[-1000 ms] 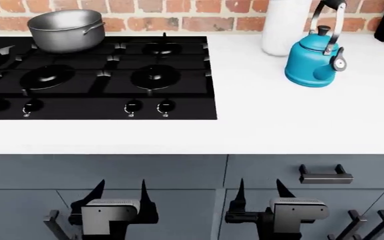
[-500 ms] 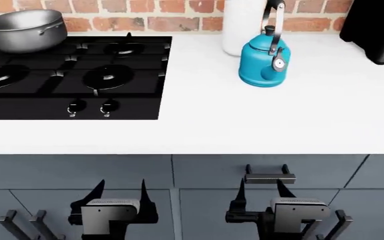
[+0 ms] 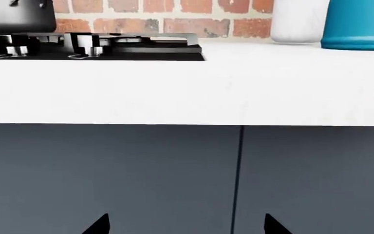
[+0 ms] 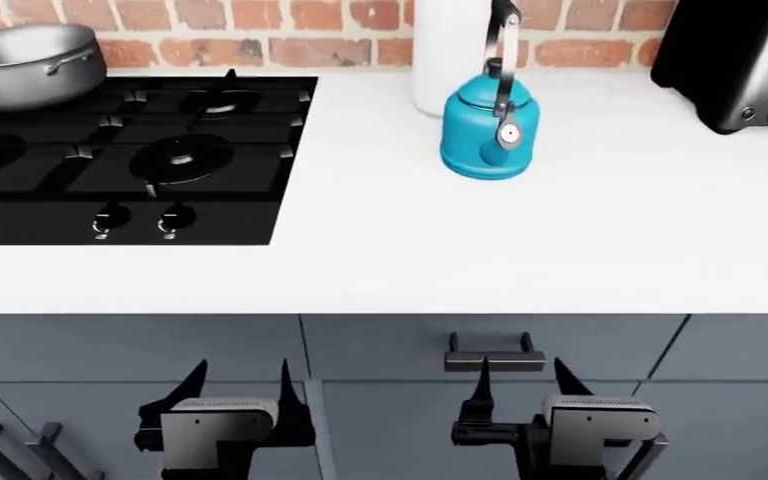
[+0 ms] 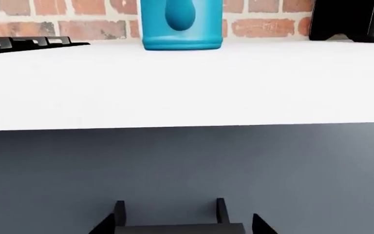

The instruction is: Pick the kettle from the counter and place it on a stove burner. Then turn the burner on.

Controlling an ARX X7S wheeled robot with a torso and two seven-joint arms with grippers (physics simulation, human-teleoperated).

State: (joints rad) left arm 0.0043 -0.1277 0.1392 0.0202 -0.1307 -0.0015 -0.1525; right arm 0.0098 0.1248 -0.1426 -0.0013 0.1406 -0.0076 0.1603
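1. My left gripper (image 4: pixel 240 385) and right gripper (image 4: pixel 524 380) both hang low in front of the cabinet doors, fingers apart and holding nothing.
2. The kettle (image 4: pixel 488 125) stands upright on the counter (image 4: pixel 558 240), right of the hob, just in front of a white canister (image 4: pixel 448 50); whether they touch I cannot tell.
3. I judge its body glossy, rounded and rigid, likely slippery, so pinching the sides looks poor.
4. Its tall arched handle (image 4: pixel 500 30) is the better hold; I would close on the black top so it hangs steady.
5. The nearest stove burner (image 4: pixel 181 157) sits left of the kettle, unoccupied; a grey pot (image 4: pixel 24 65) fills the back corner.
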